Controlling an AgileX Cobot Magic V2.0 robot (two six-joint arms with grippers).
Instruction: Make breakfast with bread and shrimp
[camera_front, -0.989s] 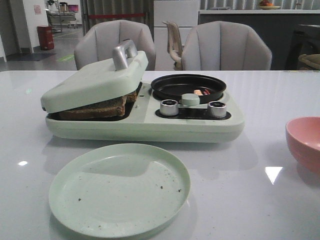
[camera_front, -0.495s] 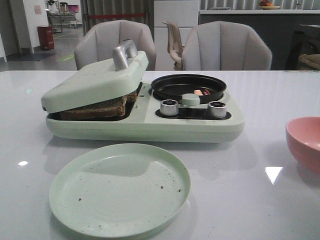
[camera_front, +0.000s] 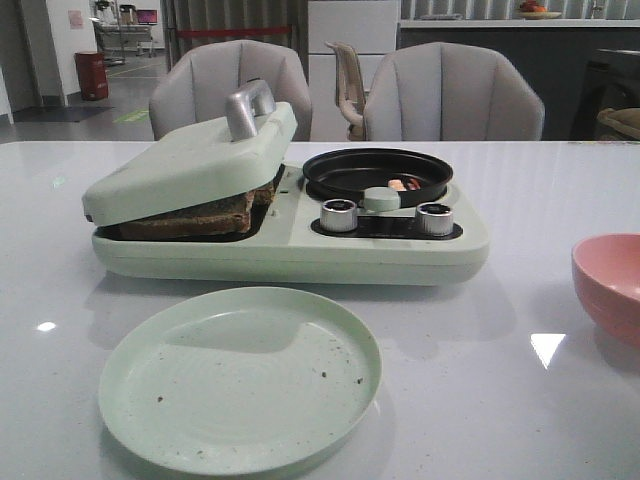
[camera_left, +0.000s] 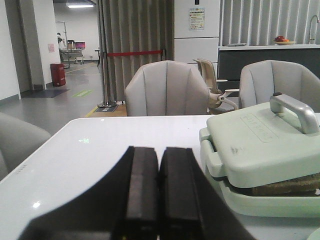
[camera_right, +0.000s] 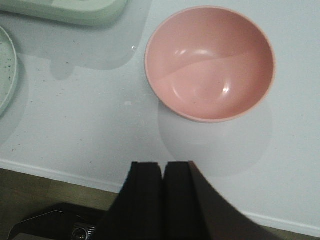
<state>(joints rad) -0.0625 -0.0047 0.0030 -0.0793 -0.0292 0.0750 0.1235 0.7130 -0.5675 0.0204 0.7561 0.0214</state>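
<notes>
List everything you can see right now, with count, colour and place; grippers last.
Cooker: 1, pale green, table centre.
Lid: 1, pale green with silver handle, resting tilted on the bread.
Bread: dark-crusted, count unclear, under the lid.
Pan: 1, black, cooker's right side.
Shrimp: few small pink-orange pieces, in the pan.
Knobs: 2, silver, cooker front.
Plate: 1, pale green, empty, in front of the cooker.
Bowl: 1, pink, empty, table right.
Chairs: 2, grey, behind the table.
Left gripper: black, shut, empty.
Right gripper: black, shut, empty, near the bowl.
</notes>
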